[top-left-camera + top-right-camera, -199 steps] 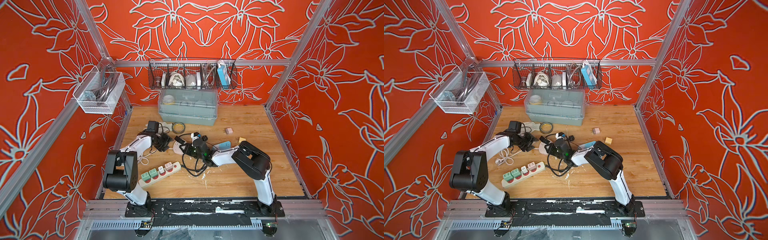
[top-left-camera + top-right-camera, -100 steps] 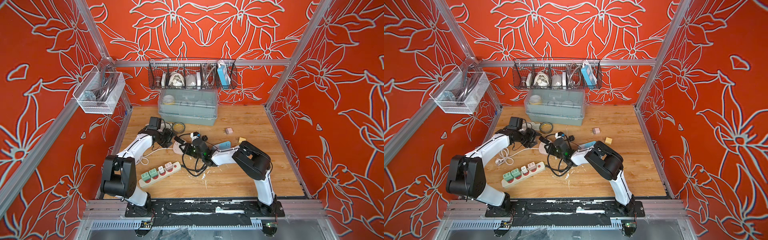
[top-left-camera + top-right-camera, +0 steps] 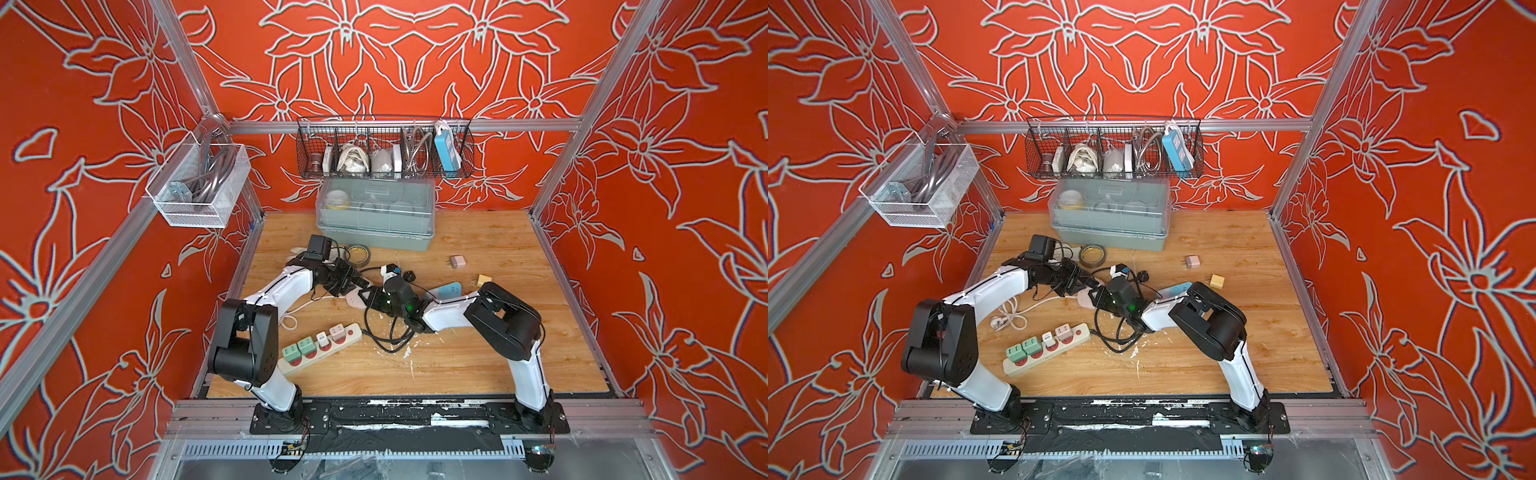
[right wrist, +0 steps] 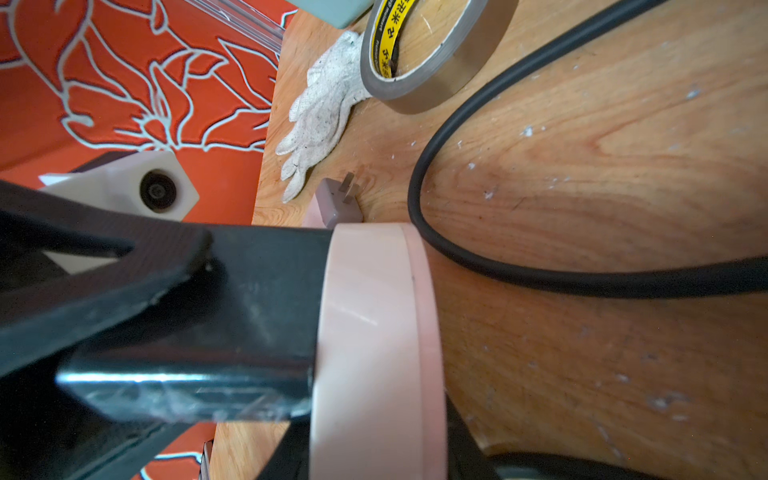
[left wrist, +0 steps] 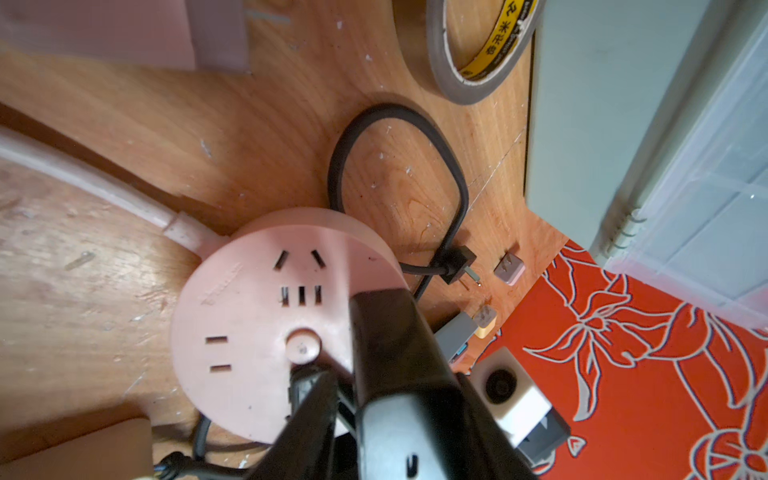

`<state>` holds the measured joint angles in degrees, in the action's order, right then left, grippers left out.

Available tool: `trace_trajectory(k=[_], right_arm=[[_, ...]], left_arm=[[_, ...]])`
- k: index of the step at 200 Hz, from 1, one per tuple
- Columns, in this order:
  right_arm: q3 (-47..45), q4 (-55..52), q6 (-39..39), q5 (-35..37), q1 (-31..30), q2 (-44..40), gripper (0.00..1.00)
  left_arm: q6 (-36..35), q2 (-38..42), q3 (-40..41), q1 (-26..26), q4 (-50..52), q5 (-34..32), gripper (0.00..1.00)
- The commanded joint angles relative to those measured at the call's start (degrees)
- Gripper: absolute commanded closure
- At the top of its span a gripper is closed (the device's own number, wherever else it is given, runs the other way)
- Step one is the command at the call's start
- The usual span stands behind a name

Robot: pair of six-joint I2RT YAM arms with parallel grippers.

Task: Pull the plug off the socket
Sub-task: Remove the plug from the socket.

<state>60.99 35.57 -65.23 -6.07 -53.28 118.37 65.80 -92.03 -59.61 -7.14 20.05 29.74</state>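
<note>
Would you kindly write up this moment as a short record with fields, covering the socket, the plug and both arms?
socket: pink round socket, between the two grippers
plug: black plug, seated in the socket's face, not yet pulled out
left gripper: jaws around the black plug; whether they grip it firmly cannot be told
right gripper: jaws shut on the socket's rim
nearby: tape roll, black cable, white glove

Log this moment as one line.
black plug: seated in pink socket | left gripper: around plug, grip unclear | right gripper: shut on socket
</note>
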Motion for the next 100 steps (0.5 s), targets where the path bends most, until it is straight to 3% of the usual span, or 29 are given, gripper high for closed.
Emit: trace_trajectory(k=[1,36,50,59,100], right_arm=[[-1.67,-10.32,2.3,0.34,-1.04,3.03,0.75],[-2.47,-9.07,1.85,-0.33,-1.07,3.77,0.81],[-3.43,-8.25,2.16,-0.83,-1.1,4.08,0.9],[-4.13,-8.29,2.58,-0.7,-1.05,4.28,1.0],[-4.65,-11.57,3.98,0.37,-1.05,5.15,1.0]], left_arm=[[0.53,-1.92,-0.68,-0.16,0.46,0.49,0.62],[1.4,-3.49,-1.9,-0.16,0.22,1.03,0.83],[1.37,-4.14,-3.75,-0.16,2.57,0.07,1.0],[1.15,-4.68,-5.73,-0.16,4.7,-0.72,1.0],[-4.78,-8.51,-20.52,-0.34,21.83,-8.52,1.0]])
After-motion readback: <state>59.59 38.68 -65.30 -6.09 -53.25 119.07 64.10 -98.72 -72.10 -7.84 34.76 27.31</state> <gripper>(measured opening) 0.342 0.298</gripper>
